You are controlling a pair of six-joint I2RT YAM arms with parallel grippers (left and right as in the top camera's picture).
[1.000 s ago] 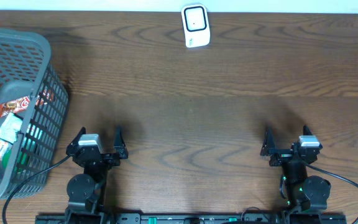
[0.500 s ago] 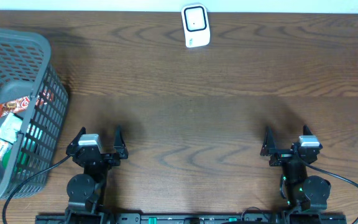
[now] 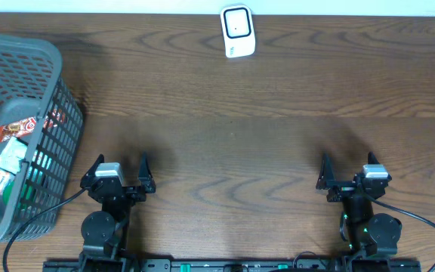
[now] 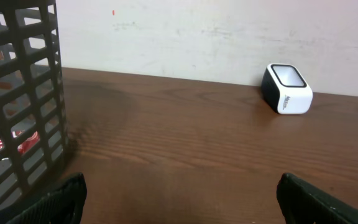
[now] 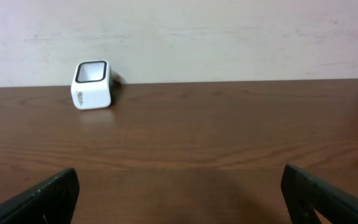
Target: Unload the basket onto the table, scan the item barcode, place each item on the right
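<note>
Left gripper (image 3: 120, 162), right gripper (image 3: 348, 165): jaws apart, empty, near edge of worktop (image 3: 232, 128). Pick-up not begun. Next: packet (image 3: 17, 128) from basket (image 3: 59, 53) at left edge, then to scanner (image 3: 238, 30) at far edge.

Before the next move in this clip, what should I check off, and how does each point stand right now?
1. Is the left hand open and empty: ok.
2. Is the right hand open and empty: ok.
3. Is the scanner at the far edge of the table, window uncovered: ok.
4. Are there packets to pick in the basket beside the left hand: ok.
5. Is a barcode visible on any packet: cannot tell.
6. Is an item out of the basket, ready to scan: not ok.
</note>
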